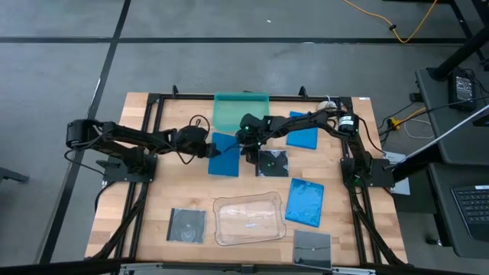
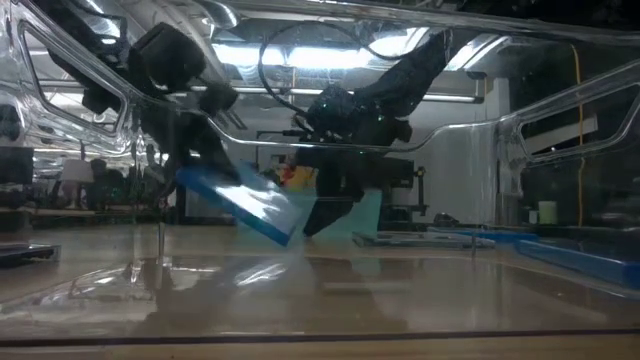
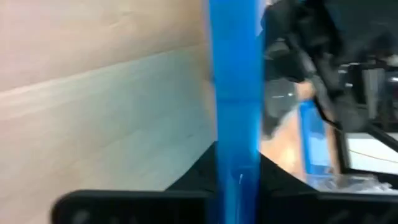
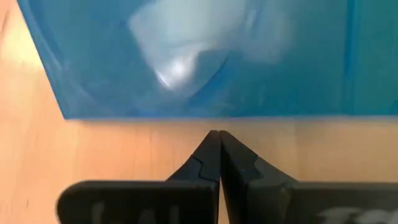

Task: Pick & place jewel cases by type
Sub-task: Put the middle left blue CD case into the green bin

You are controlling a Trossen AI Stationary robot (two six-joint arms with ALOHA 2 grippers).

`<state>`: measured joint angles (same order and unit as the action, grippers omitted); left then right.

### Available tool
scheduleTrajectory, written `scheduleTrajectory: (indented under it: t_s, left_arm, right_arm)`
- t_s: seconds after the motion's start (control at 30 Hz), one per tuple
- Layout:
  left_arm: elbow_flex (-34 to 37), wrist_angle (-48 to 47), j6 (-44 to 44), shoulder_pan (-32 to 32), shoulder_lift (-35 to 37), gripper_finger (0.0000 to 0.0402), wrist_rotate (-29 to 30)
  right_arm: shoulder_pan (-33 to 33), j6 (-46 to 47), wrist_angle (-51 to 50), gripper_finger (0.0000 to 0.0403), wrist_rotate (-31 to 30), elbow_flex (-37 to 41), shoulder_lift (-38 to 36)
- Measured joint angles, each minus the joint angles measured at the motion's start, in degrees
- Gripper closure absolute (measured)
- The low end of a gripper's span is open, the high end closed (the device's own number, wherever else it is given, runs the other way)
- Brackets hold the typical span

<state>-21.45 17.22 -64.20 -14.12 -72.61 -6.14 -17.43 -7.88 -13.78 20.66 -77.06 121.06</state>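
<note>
Left wrist view shows the left gripper [image 3: 237, 186] pinching a flat bright blue plastic case [image 3: 236, 93] on its edge, lifted to carry, while the right gripper [image 4: 219, 140] is pressed together, holding nothing.

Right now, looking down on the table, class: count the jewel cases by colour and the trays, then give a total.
Blue jewel cases: 3
Dark square jewel cases: 3
Trays, teal tray and clear tray: 2
Total: 8

Centre-back crowded: left gripper [image 1: 208, 147] clamping blue jewel case [image 1: 225, 156], right gripper [image 1: 246, 142] alongside, teal tray [image 1: 241, 111] just behind. Open wood between clear tray [image 1: 248, 221] and grey case [image 1: 273, 163].
</note>
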Motion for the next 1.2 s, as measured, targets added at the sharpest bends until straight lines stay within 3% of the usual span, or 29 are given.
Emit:
scheduleTrajectory:
  t_s: [0.3,0.6,1.0,1.2]
  left_arm:
    - [0.1,2.9,2.2,1.6,7.1,0.0389,1.7]
    - [0.1,1.9,5.2,5.4,14.7,0.0388,6.4]
    - [-0.3,2.2,20.3,6.7,23.3,0.039,6.7]
    - [-4.6,0.1,29.3,6.1,26.2,0.039,6.5]
  right_arm:
    - [-0.1,-1.2,-8.6,0.0398,-6.9,-0.1,-10.6]
    - [0.3,1.9,-13.6,0.0398,-9.1,-0.2,-18.7]
    - [2.3,7.1,-16.9,0.0398,-12.7,-0.2,-24.9]
    - [3.1,10.4,-19.9,0.0398,-13.5,-0.2,-30.0]
